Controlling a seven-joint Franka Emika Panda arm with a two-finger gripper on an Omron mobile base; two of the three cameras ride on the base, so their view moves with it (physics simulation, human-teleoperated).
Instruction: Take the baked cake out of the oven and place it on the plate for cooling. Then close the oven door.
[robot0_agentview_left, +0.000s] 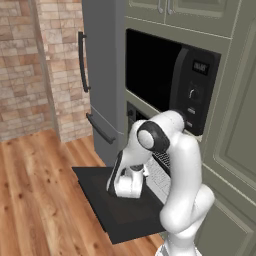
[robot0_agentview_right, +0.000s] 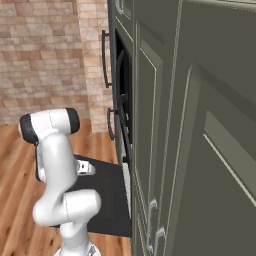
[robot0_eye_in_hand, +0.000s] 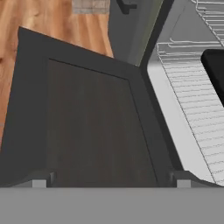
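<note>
Fingers (robot0_eye_in_hand: 39, 180) spread wide, holding nothing; I have the gripper (robot0_eye_in_hand: 111, 181) hovering over the lowered oven door (robot0_eye_in_hand: 87, 127), presumably lined up to reach inside. The oven (robot0_eye_in_hand: 175, 109) stands open; a dark item (robot0_eye_in_hand: 215, 72), likely the cake, sits on its wire rack (robot0_eye_in_hand: 192, 113).

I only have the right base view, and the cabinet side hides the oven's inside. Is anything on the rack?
Observer: Yes. The hand view shows a black object on the wire rack. It is cut off at the frame edge, so I cannot tell what it is.
Operator: Is the hand holding anything?
Observer: No. The hand is open and empty, above the lowered oven door.
Operator: What sits above the oven?
Observer: A black microwave, plain in the left base view.
</note>
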